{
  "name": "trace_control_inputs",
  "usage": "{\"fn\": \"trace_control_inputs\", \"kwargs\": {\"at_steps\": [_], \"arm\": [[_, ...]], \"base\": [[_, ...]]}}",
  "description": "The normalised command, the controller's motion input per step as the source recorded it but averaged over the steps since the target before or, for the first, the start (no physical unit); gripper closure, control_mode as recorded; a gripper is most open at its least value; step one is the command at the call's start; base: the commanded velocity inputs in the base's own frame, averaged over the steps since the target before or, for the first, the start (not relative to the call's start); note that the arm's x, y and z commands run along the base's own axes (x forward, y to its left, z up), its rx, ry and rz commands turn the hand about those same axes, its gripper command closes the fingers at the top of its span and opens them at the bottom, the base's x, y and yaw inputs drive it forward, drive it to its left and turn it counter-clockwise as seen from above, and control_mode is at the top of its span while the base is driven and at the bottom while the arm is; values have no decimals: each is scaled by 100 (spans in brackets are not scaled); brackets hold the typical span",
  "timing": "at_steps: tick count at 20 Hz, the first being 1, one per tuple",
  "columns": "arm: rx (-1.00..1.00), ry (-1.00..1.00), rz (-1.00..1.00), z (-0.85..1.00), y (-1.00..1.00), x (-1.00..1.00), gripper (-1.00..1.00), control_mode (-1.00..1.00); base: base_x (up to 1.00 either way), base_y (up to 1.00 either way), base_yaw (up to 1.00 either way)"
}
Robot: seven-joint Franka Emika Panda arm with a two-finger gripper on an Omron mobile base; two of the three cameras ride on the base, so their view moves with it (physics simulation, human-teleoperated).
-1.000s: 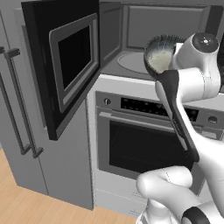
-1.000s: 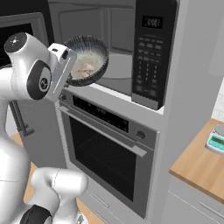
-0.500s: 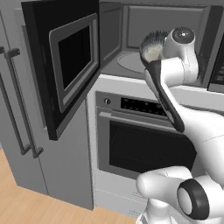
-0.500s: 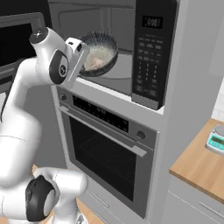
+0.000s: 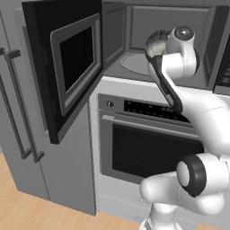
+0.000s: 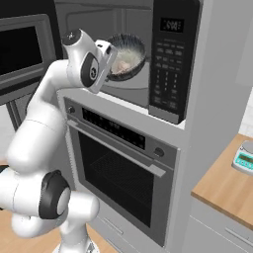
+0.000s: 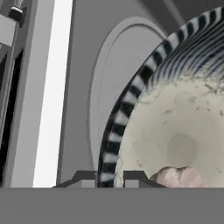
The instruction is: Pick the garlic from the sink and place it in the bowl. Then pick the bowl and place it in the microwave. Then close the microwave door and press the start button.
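My gripper (image 7: 109, 177) is shut on the rim of the dark streaky bowl (image 7: 131, 105), one finger inside and one outside. The bowl (image 5: 156, 42) hangs tilted at the mouth of the microwave (image 5: 134, 22), just above the front of its round turntable (image 5: 134, 64). The whitish-pink garlic (image 7: 177, 177) lies in the bowl's pale inside, near my fingers. In the right base view the bowl (image 6: 129, 54) faces the camera, beside the hand (image 6: 94, 66). The microwave door (image 5: 67, 63) stands swung wide open to the left. The sink is out of view.
The microwave's keypad panel (image 6: 170, 54) sits right of the cavity. Below is an oven (image 5: 148, 139) with a knob and a long handle. A tall cabinet with bar handles (image 5: 22, 112) stands left. A wooden counter with a small scale (image 6: 244, 158) lies at the right.
The arm has reached up and forward, carrying the bowl with the garlic from in front of the oven column to the microwave's opening, over the turntable's front. The grip has stayed the same.
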Motion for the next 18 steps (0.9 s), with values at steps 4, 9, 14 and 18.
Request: {"fn": "trace_control_inputs", "kwargs": {"at_steps": [4,9,14,18], "arm": [[0,0,0,-23,-12,46,100,-100],[0,0,0,-36,-1,43,100,-100],[0,0,0,-24,-9,42,100,-100],[0,-3,0,-21,0,29,-100,-100]], "base": [[0,0,0],[0,0,0],[0,0,0],[0,0,0]]}}
